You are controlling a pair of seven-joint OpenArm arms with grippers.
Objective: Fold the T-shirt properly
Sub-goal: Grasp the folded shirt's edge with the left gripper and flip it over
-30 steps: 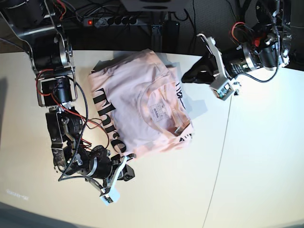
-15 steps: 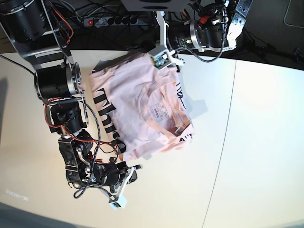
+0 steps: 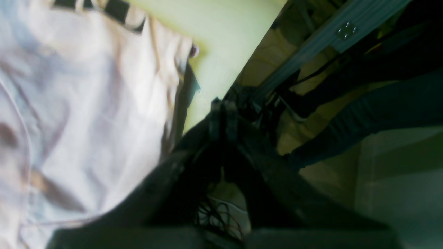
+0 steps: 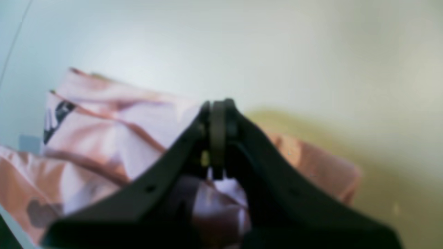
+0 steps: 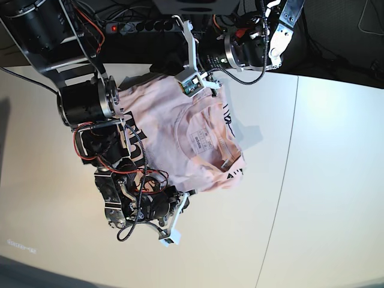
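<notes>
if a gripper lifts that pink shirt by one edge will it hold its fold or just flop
Probably flop: the T-shirt lies in soft creased layers with uneven edges, so the cloth looks limp. It likely weighs little for its spread, as thin folds show in the right wrist view. Pushed, it would more likely bunch than slide whole across the table.

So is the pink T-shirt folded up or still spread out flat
Folded. The T-shirt lies on the table as a compact, layered, slightly untidy bundle, neck label on top and lettering cut off at the folds.
</notes>
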